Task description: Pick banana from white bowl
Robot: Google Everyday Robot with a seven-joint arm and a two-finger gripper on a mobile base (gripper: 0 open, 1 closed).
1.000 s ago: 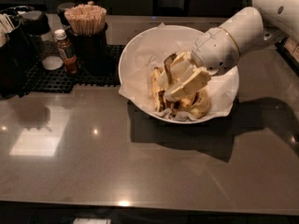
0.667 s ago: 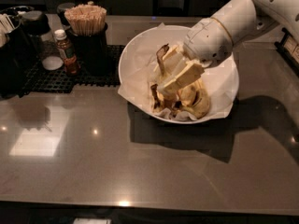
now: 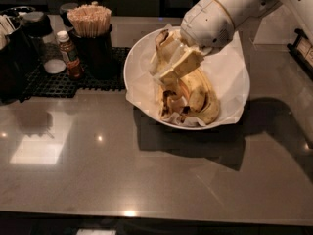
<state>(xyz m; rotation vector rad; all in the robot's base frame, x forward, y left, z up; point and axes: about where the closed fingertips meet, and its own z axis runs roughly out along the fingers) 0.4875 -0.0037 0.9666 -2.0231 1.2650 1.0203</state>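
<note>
The large white bowl point(image 3: 142, 53), lined with crinkled white paper, stands mid-table. My gripper point(image 3: 172, 68) hangs over its left half from the white arm that comes in from the upper right. Its cream fingers point(image 3: 185, 63) are shut on the slim banana point(image 3: 164, 47), whose dark curled stem end points up near the bowl's far rim. The banana's lower part hangs down toward the bowl's bottom. Plumper yellow bananas point(image 3: 201, 98) with brown patches lie in the bowl under and to the right of the gripper.
A black holder of wooden sticks point(image 3: 91, 38) and a small sauce bottle point(image 3: 69, 54) stand on a black mat point(image 3: 73, 80) left of the bowl. Dark containers point(image 3: 19, 43) stand at the far left. The grey tabletop point(image 3: 146, 180) stretches in front.
My gripper has risen and moved left toward the bowl's far rim. The slim banana's dark stem end has moved up and left with it.
</note>
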